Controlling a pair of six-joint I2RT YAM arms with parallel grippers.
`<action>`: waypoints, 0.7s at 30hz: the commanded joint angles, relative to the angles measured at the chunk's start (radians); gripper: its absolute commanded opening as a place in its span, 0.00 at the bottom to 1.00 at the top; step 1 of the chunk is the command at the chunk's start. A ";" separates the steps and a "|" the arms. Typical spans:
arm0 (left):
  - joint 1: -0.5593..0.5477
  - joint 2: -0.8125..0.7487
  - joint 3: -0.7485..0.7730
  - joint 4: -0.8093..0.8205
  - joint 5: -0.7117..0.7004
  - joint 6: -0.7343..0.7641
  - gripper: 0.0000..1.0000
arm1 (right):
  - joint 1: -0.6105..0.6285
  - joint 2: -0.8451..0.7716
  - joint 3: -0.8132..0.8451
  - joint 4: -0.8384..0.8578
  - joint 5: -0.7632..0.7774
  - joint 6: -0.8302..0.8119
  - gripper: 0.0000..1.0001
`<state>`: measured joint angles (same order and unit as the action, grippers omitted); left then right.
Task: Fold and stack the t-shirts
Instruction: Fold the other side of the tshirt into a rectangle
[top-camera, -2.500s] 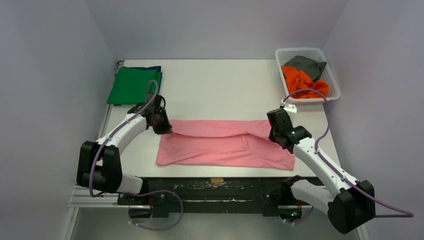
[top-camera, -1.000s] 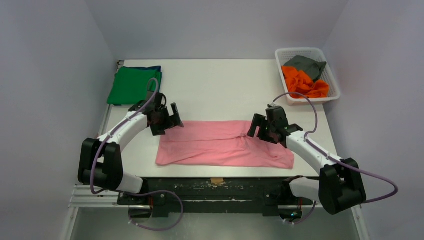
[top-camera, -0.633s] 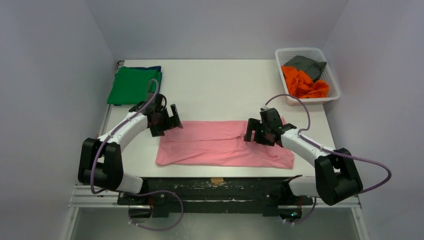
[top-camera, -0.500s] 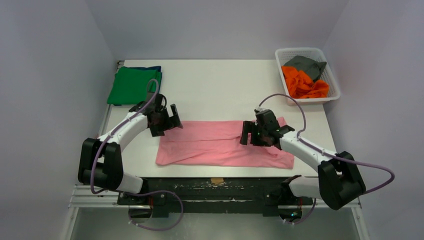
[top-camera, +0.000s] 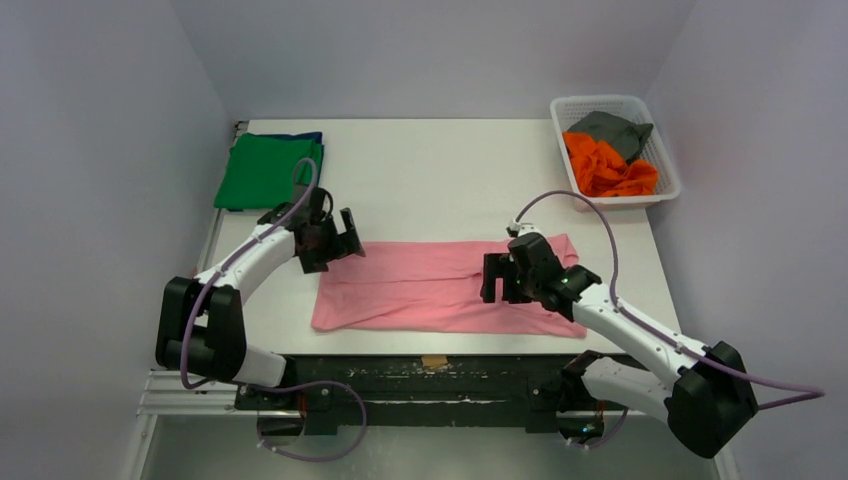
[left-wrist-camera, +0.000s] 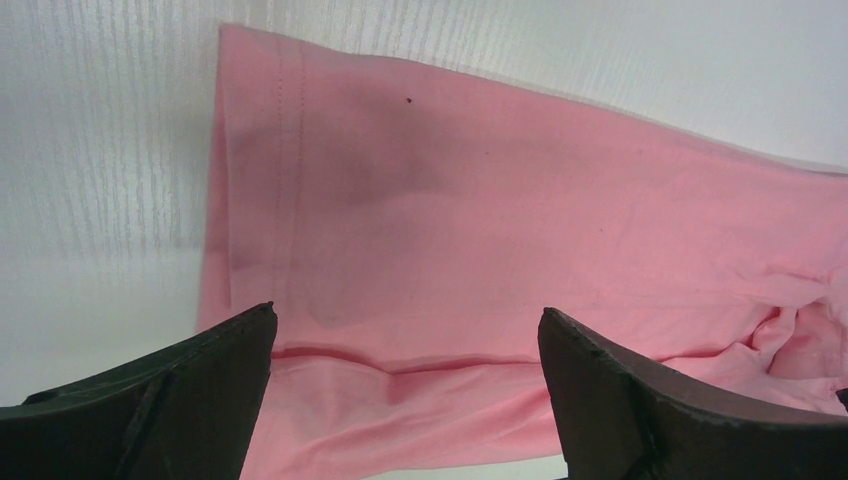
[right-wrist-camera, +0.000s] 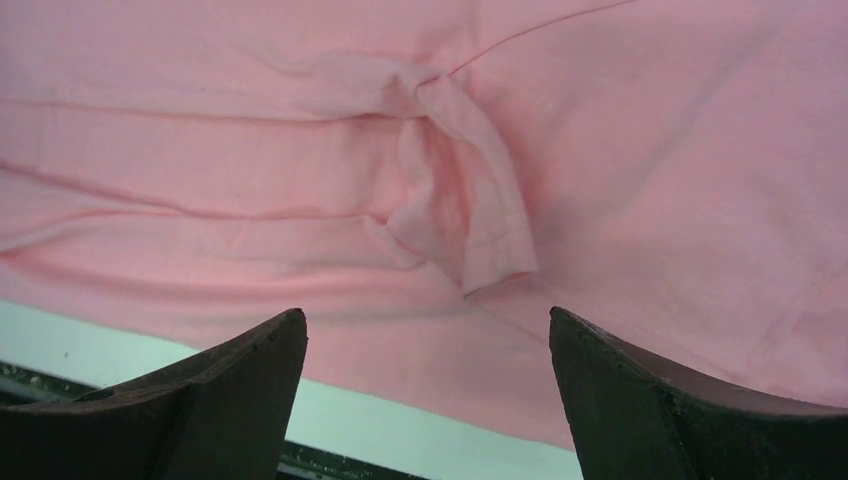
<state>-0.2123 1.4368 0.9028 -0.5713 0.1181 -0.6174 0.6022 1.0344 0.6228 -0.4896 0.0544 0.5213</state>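
Your pink t-shirt (top-camera: 430, 285) lies long-ways left to right: left gripper (top-camera: 351, 235) at its far-left corner, right gripper (top-camera: 497, 279) over its rumpled right half, both spread wide, empty.

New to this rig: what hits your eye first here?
The pink t-shirt lies as a long folded band along the near edge of the table, the left gripper open at its left end and the right gripper open over its right half, neither gripping. A folded green t-shirt sits far left; a white mesh basket far right holds an orange t-shirt and a grey t-shirt.
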 joint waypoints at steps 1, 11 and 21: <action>-0.004 -0.046 -0.004 -0.006 -0.019 -0.007 1.00 | -0.022 0.072 0.060 0.027 0.181 0.082 0.90; -0.004 -0.066 -0.005 -0.020 -0.026 0.002 1.00 | 0.001 0.357 0.197 0.178 0.034 0.044 0.81; -0.005 -0.058 0.007 0.013 0.047 -0.009 1.00 | 0.168 0.206 0.141 0.044 0.131 0.120 0.83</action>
<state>-0.2123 1.3834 0.9009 -0.5903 0.1188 -0.6174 0.7795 1.3167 0.7757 -0.3878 0.1135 0.5865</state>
